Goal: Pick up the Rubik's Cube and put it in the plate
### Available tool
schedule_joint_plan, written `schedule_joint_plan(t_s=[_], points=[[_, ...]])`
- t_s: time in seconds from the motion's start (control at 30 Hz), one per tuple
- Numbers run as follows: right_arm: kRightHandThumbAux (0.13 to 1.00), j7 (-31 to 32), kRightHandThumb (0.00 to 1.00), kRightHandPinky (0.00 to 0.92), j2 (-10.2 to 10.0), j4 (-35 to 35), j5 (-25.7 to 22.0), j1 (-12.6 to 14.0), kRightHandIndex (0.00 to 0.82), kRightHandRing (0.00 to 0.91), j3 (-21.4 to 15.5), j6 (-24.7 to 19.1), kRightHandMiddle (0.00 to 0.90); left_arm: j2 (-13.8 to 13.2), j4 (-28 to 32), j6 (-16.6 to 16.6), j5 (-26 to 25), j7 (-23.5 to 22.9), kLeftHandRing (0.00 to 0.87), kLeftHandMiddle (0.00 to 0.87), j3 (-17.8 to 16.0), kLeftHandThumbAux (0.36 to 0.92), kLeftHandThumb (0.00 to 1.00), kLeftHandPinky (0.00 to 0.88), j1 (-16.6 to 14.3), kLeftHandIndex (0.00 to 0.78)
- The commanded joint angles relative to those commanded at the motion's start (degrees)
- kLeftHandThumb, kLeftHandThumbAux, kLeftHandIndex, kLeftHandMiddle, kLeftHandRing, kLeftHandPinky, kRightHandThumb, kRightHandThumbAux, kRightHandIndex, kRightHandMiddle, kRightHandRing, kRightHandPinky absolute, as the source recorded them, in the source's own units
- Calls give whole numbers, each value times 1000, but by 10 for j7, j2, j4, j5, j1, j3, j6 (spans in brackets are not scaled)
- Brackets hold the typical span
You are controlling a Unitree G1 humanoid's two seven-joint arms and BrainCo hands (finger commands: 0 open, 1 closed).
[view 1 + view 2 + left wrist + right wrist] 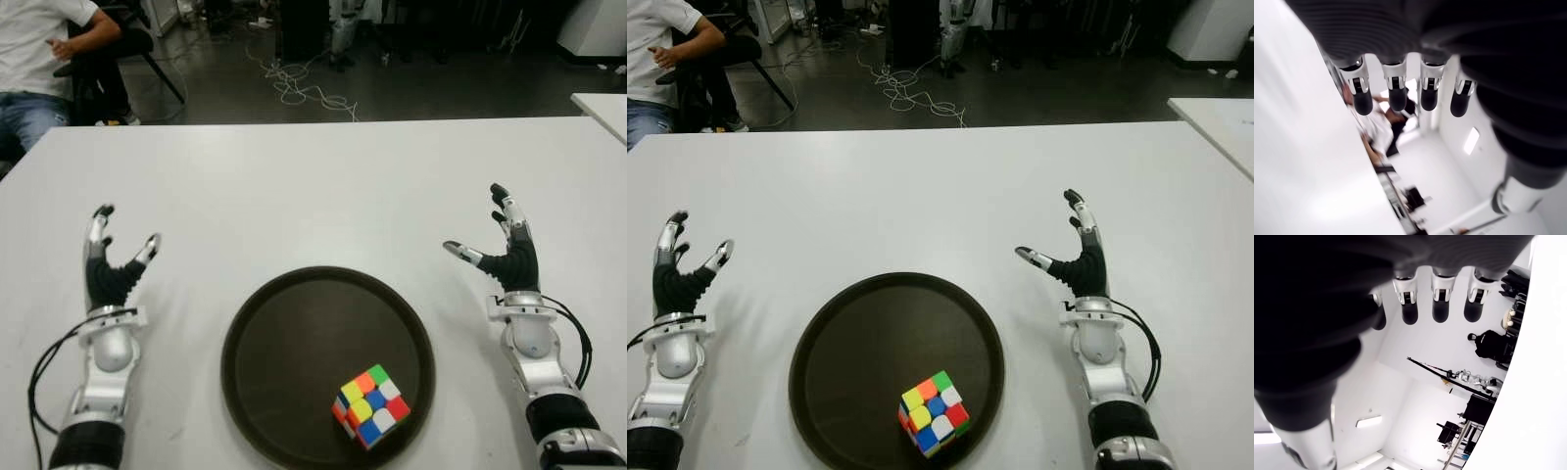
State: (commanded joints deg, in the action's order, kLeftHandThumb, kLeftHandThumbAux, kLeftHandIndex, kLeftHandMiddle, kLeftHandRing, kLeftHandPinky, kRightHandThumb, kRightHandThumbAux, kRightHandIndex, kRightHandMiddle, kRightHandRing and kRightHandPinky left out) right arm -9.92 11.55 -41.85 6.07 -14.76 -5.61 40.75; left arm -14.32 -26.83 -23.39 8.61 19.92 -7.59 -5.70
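Wide white table [294, 186] carries a round dark brown plate [284, 343]. Multicoloured Rubik's Cube [370, 405] sits inside the plate, near its right front rim, lying flat, turned at an angle. Left hand [110, 269] left of plate, right hand [505, 255] right of it, both fingers spread, holding nothing.

Left hand [1415, 54]: fills the near part of the view, dark ribbed palm, holding nothing
Fingers [1361, 95]: four in a row, extended, silver joints and black rounded tips (none touching anything)
Table [1298, 161]: broad white surface beside the fingers, its edge running slantwise
Person [1374, 132]: seated past the table edge, in a white top
Room: white walls, one lit panel [1470, 140], dark furniture farther off (too blurred to name)
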Motion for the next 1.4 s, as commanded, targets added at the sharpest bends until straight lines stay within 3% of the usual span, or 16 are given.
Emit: schedule_joint_plan(t_s=[0.53, 0.87, 1.0, 1.17, 1.4], points=[[775, 15, 0, 0, -2, 18, -5, 14, 0, 0, 2, -17, 0, -2, 11, 8, -2, -32, 0, 0, -7, 620, 0, 20, 11, 0], [786, 19, 0, 0, -5, 32, -2, 21, 0, 0, 3, -21, 0, -4, -29, 0, 3, -23, 0, 0, -13, 628, 0, 0, 1, 0], [794, 20, 0, 0, -4, 34, 0, 22, 0, 0, 3, -19, 0, -2, -38, 3, 6, -17, 0, 0, -14, 632, 0, 35, -3, 0], [803, 17, 0, 0, -4, 31, 3, 21, 0, 0, 3, -15, 0, -6, -55, -6, -2, -30, 3, 0, -16, 642, 0, 80, -7, 0], [795, 10, 0, 0, -9, 25, 1, 17, 0, 0, 0, -20, 0, -8, -77, -16, -11, -43, 0, 0, -19, 623, 0, 63, -14, 0]])
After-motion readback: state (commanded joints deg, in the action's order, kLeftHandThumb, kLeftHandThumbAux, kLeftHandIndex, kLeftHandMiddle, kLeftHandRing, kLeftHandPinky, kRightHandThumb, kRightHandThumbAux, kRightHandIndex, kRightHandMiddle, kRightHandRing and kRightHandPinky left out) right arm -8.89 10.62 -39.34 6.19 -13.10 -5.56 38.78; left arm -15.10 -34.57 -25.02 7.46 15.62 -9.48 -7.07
